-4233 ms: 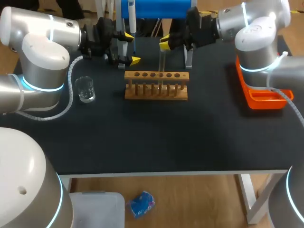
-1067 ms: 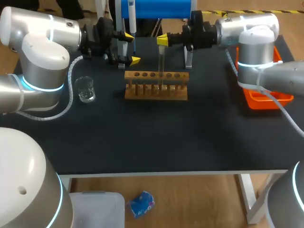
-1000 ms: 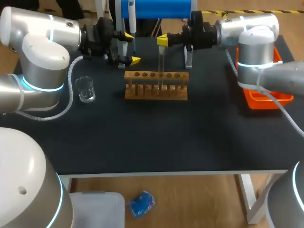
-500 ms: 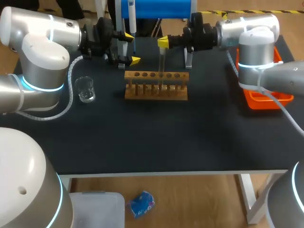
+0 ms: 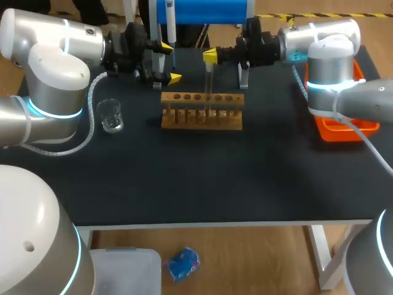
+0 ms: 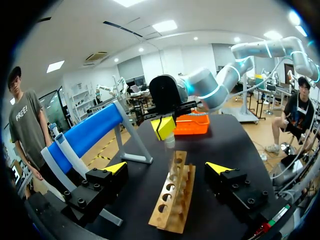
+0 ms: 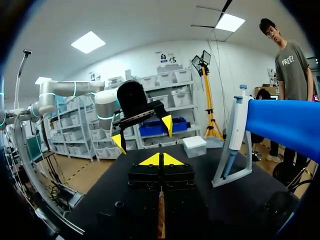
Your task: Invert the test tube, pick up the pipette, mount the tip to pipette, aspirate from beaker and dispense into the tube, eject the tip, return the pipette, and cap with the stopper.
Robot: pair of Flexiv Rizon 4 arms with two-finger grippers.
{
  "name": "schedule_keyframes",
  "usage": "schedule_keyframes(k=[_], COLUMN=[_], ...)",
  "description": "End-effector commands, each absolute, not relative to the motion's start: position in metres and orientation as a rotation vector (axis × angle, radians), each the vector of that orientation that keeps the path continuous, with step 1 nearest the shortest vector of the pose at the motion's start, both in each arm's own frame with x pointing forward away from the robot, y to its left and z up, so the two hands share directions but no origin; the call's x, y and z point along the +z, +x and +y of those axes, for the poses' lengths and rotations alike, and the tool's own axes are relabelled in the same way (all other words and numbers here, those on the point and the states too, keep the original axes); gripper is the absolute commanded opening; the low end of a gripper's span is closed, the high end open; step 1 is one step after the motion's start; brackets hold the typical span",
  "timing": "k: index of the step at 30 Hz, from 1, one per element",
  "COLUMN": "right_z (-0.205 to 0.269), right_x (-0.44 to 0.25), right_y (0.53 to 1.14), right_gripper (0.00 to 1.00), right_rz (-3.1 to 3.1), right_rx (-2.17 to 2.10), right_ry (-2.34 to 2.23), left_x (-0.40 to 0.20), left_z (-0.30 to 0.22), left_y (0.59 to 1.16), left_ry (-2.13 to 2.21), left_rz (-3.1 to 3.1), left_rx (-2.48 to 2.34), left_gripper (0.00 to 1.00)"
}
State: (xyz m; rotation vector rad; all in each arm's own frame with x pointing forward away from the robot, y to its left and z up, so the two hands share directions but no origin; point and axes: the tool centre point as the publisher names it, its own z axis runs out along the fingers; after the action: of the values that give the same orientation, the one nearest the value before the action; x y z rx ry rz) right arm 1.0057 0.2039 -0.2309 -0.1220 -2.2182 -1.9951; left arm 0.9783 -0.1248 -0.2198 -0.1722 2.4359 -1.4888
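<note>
Table: a black top (image 5: pixel 202 184) in an open lab; the task's things stand along its far half.
Change: against four seconds back, the right gripper (image 5: pixel 210 55) has turned a little at the wrist, and its elbow has swung in above the orange tray (image 5: pixel 341 130). Over the last second it has barely drifted.
Meaning: I judge the inverting step is all but done. Backing away from the tube and fetching the pipette come next.
Beaker (image 5: pixel 111 115): the nearest thing, well apart from the left jaws on their near, outer side.
Wooden rack (image 5: pixel 202 112): straight beneath the right jaws. From the left wrist it lies ahead of that gripper, in line with the gap between its fingers.
Test tube (image 5: pixel 209 86): stands upright below the right jaws. Its lower end seems to sit in a rack hole, though I cannot tell how deep.
Right gripper, grip: fingers shut against each other on top of the tube's upper end.
Left gripper (image 5: pixel 170 61): fingers spread wide and holding nothing, just beyond the rack's end.
Pipette (image 5: pixel 171 27): hangs on the blue stand (image 5: pixel 202 11), just behind the left jaws at the table's far edge.
</note>
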Motion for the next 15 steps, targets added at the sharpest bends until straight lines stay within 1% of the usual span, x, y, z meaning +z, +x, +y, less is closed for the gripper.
schedule_keyframes(k=[1,12,13,14,15], right_z=[0.202,0.195,0.194,0.192,0.19], right_x=[-0.24,-0.186,-0.184,-0.182,-0.181], right_y=[1.003,1.005,1.007,1.007,1.008], right_gripper=[0.0,0.0,0.15,0.26,0.35], right_rz=[-2.213,-2.31,-2.335,-2.359,-2.367], right_rx=[-2.006,-2.034,-2.023,-2.017,-2.01], right_ry=[-0.112,-0.031,-0.031,-0.032,-0.03], left_x=[-0.219,-0.219,-0.219,-0.219,-0.219], left_z=[-0.125,-0.125,-0.125,-0.125,-0.125], left_y=[0.979,0.979,0.979,0.979,0.979], left_ry=[-0.172,-0.172,-0.172,-0.172,-0.172], left_rz=[2.44,2.44,2.44,2.44,2.44], left_rx=[-1.487,-1.487,-1.487,-1.487,-1.487], left_gripper=[1.0,1.0,1.0,1.0,1.0])
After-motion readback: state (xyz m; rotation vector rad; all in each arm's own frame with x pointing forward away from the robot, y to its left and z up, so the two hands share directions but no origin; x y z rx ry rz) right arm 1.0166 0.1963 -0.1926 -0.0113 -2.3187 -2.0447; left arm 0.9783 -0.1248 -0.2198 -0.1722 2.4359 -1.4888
